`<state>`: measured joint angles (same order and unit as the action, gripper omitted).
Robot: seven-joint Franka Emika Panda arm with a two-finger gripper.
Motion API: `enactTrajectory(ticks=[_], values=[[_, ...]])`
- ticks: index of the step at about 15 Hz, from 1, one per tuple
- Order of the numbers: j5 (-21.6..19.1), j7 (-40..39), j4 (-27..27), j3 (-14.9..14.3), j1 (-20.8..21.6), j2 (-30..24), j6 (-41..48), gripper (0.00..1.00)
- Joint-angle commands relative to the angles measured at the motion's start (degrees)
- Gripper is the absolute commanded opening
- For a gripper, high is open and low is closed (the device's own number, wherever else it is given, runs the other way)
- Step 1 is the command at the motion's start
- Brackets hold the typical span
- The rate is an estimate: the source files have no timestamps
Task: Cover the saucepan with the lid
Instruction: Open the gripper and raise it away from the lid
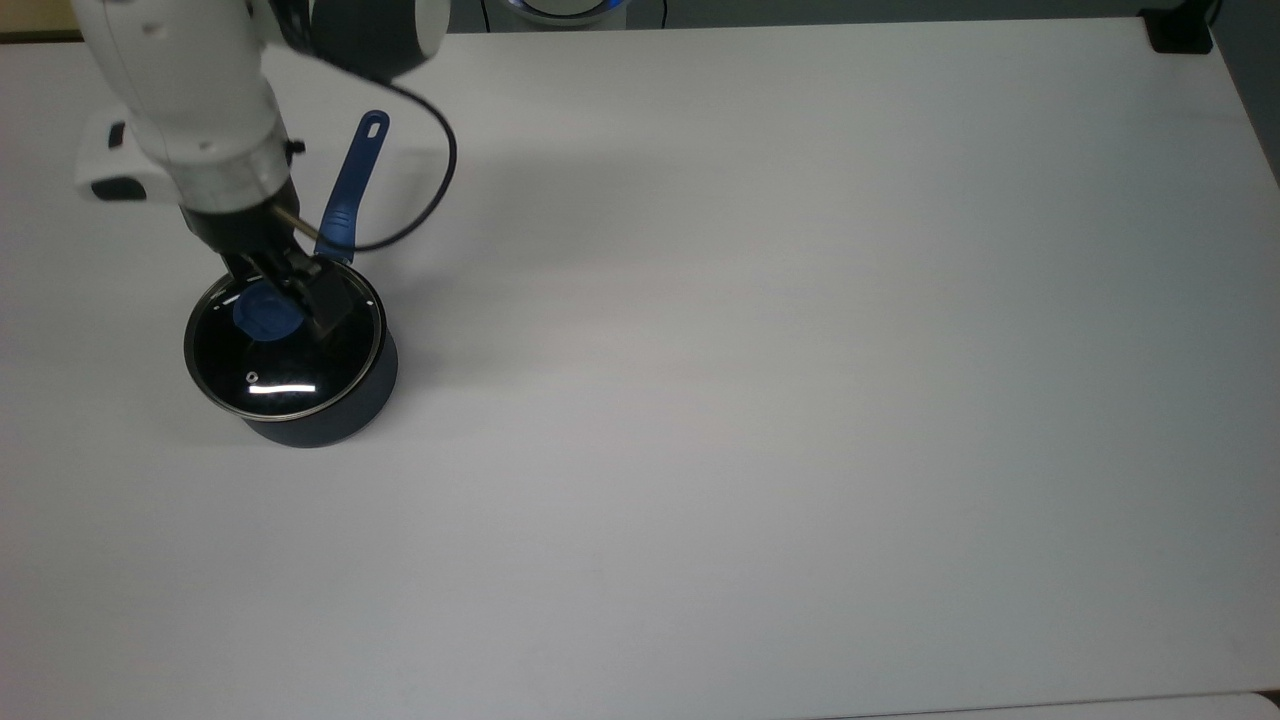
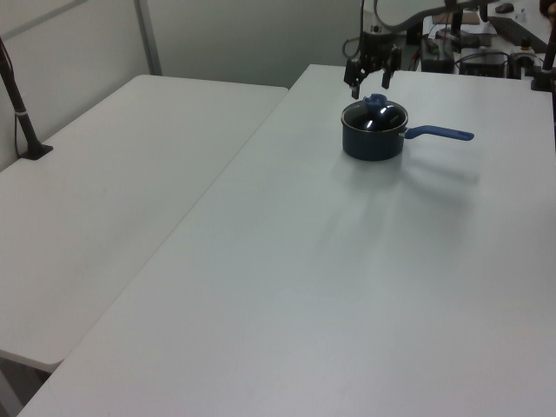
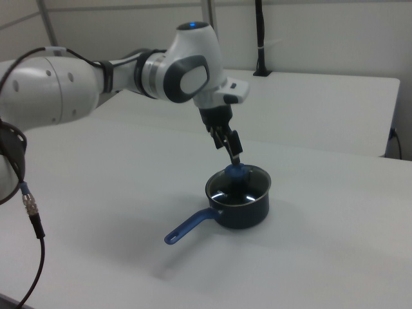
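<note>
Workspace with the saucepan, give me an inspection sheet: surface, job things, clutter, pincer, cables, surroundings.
Surface: white table, bare apart from the pot.
Job's things: lid seated on the saucepan, blue knob up; pan handle points to the left view's right.
Clutter: nothing seen.
Pincer: pincer open, above the knob, not touching it.
Cables: black cable loops from the arm over the table beside the handle.
Surroundings: second white table on the left view's left; black post at its edge.

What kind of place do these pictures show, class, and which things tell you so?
Probably a robotics lab, not a kitchen: a robot arm works over a bare white table, the lidded saucepan stands with no stove, and partition walls surround the tables.
</note>
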<state>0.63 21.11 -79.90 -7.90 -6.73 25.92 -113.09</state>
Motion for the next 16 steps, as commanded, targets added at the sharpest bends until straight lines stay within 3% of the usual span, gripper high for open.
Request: enactTrajectory(ticks=[1,4,9,12,16], values=[[-1.1,-2.8,-1.5,0.6,0.8,-3.9,5.4,1.00],[-0.4,-9.9,-2.8,3.6,1.5,-8.8,11.3,1.00],[0.0,-17.9,-7.8,3.8,4.7,-19.3,17.6,1.00],[1.7,-19.7,-12.0,3.8,8.2,-23.0,18.4,1.00],[1.9,-19.9,-13.6,3.8,8.2,-26.3,19.8,1.00]])
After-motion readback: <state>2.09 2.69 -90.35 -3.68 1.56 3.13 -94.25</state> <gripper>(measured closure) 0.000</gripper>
